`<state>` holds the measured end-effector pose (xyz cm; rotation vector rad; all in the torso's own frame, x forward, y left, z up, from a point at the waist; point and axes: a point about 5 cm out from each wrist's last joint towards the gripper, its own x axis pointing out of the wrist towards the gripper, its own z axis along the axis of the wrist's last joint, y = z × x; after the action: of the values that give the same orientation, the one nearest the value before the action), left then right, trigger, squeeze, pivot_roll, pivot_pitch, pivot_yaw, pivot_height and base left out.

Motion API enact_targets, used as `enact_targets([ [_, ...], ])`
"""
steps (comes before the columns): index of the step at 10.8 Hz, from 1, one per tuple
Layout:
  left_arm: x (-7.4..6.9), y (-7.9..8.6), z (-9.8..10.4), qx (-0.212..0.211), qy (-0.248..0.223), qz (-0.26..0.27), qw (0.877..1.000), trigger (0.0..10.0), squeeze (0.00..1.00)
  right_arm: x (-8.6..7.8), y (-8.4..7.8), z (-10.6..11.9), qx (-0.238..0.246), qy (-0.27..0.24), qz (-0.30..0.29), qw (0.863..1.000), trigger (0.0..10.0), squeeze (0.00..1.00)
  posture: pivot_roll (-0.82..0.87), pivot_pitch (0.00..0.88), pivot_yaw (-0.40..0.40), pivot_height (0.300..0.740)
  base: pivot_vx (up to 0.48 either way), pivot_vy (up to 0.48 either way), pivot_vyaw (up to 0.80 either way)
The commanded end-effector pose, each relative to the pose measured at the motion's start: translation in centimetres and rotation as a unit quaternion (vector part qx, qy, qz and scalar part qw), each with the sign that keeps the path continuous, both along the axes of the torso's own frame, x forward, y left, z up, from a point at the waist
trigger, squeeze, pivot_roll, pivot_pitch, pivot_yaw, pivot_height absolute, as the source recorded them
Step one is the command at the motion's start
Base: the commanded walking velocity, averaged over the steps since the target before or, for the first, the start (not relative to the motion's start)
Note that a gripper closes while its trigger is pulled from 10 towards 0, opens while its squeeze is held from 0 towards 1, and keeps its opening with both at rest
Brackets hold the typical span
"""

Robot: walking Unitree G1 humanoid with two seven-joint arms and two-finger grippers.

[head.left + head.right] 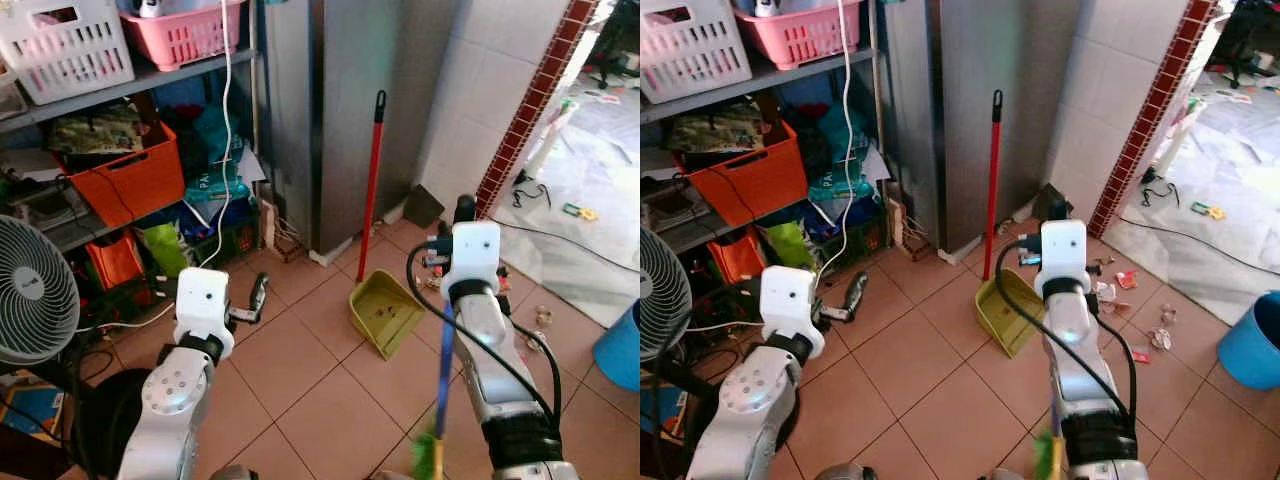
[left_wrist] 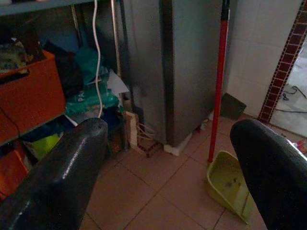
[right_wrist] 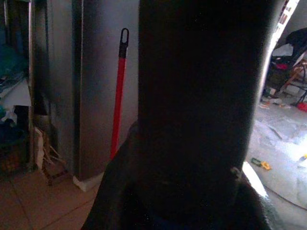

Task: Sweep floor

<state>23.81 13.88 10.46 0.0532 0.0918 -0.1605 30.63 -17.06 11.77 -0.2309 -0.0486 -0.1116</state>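
The broom (image 1: pixel 444 370) is in the right gripper (image 1: pixel 462 215), its blue handle running down along the forearm to a green head (image 1: pixel 428 452) near the bottom of the head view, so its long axis lies nearly along the arm and points back toward the robot. In the right wrist view the dark shaft stands across the lens, clamped between the fingers. Just ahead and to the left of that gripper a yellow-green dustpan (image 1: pixel 384 312) sits on the tiles, its red pole (image 1: pixel 372 180) leaning up against the steel cabinet (image 1: pixel 330 110). Small scraps of litter (image 1: pixel 1132 300) lie on the tiles to the right of the right arm, near the tiled wall corner (image 1: pixel 520 130), so the right arm is the nearer 1 to both litter and pan. The left gripper (image 1: pixel 258 296) hovers over the floor with its 2 fingers (image 2: pixel 62 167) spread apart and holding nothing. Open tile lies between the arms; the shelf clutter (image 1: pixel 130 180), a fan (image 1: pixel 30 290) and a blue bucket (image 1: pixel 620 345) hem the sides, so the sweep likely has room only toward the pan.
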Motion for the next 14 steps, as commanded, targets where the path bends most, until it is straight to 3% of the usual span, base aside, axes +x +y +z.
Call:
enact_targets([
  [1,-0.1,0.1,0.6,0.022,-0.011,-0.002,1.0,10.0,0.0,0.6,0.6,1.2,-0.027,-0.029,0.013,0.999,10.0,0.0,-0.02,0.051,-0.008,0.74,0.0,0.0,0.0],
  [3,-0.5,0.8,0.0,0.019,0.016,0.024,0.999,10.0,0.0,0.0,0.3,0.5,-0.064,-0.013,0.016,0.998,10.0,0.0,-0.02,0.046,0.002,0.74,0.0,0.0,0.0],
  [5,-0.4,0.7,-0.7,0.005,0.039,0.019,0.999,10.0,0.0,-0.1,-0.4,-0.2,-0.025,-0.005,-0.015,1.0,10.0,0.0,-0.02,0.02,0.03,0.74,0.0,0.0,0.0],
  [7,0.3,0.3,-0.4,0.022,0.035,-0.003,0.999,10.0,0.0,0.0,-0.6,-0.7,0.083,0.033,-0.047,0.995,10.0,0.0,-0.03,0.013,0.026,0.74,0.0,0.0,0.0],
  [8,0.6,0.3,-0.2,0.025,0.032,-0.003,0.999,10.0,0.0,-0.4,-0.7,-1.0,0.094,0.057,-0.05,0.993,10.0,0.0,-0.03,0.015,0.018,0.74,0.0,0.0,0.0],
  [9,0.7,0.0,-0.1,0.025,0.029,-0.01,0.999,10.0,0.0,-1.4,-0.8,-1.5,0.098,0.084,-0.039,0.991,10.0,0.0,-0.03,0.018,0.014,0.74,0.0,0.0,0.0],
  [11,0.8,-0.1,-0.2,0.026,0.03,-0.012,0.999,10.0,0.0,-1.8,-0.9,-1.4,0.064,0.082,-0.016,0.994,10.0,0.0,-0.04,0.018,0.013,0.74,0.0,0.0,0.0],
  [14,1.0,-0.2,-0.2,0.032,0.03,-0.017,0.999,10.0,0.0,-2.3,-0.7,-1.6,0.057,0.118,0.028,0.991,10.0,0.0,-0.03,0.018,0.01,0.74,0.0,0.0,0.0],
])
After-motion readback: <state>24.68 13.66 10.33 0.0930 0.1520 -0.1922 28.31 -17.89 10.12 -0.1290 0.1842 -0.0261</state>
